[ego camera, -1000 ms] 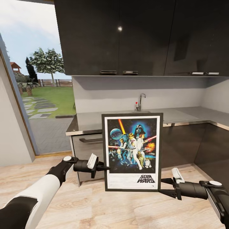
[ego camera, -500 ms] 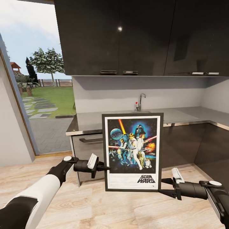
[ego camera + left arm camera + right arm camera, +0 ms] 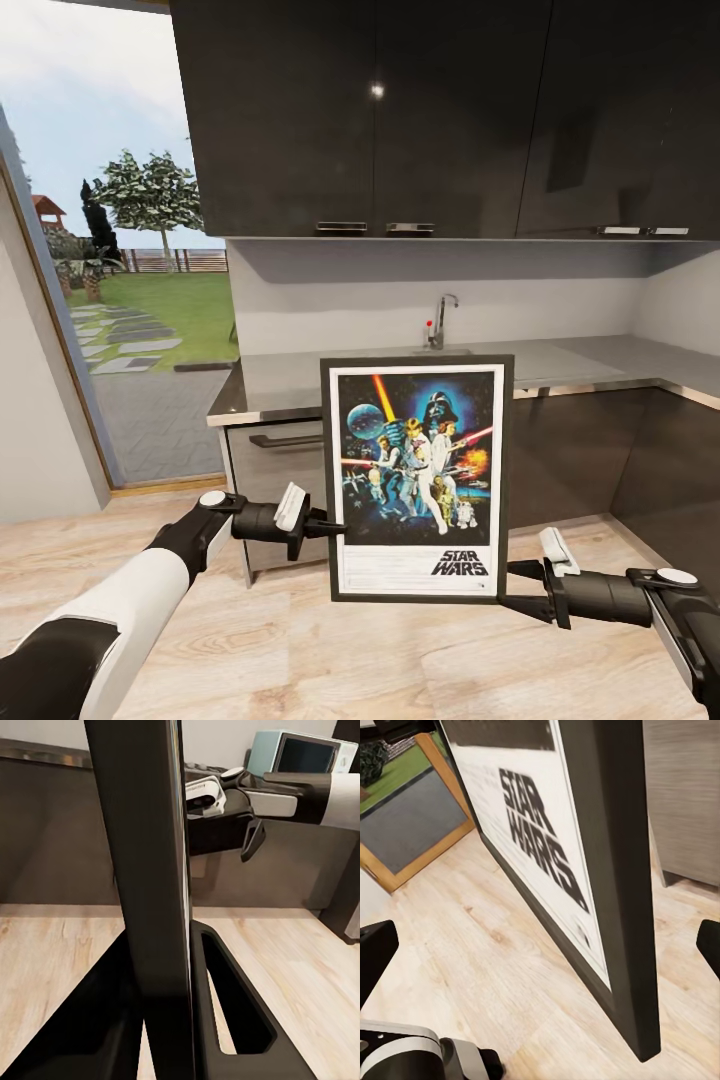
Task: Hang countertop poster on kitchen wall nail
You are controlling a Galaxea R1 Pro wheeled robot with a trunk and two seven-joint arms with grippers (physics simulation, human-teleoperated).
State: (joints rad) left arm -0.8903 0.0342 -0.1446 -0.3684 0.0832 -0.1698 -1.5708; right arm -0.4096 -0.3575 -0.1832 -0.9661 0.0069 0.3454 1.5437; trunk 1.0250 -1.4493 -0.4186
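The left gripper (image 3: 335, 524) has its jaws clamped on the left edge of the poster (image 3: 416, 478); in the left wrist view the two black fingers (image 3: 229, 1009) sit either side of the thin frame (image 3: 154, 907). The right gripper (image 3: 512, 588) has its jaws spread wide beside the lower right corner, the frame edge (image 3: 622, 870) standing between the tips but apart from them.

So the poster hangs upright in front of the robot, off the desk (image 3: 300, 378), carried by one side alone. No wall nail shows here.

To carry it well, I judge the right jaws should close on that corner first, so the frame cannot swing about the single grip. Then turn the base slowly, keep the poster vertical and clear of the dark cabinets (image 3: 570, 460), and search the plain wall for the stud.
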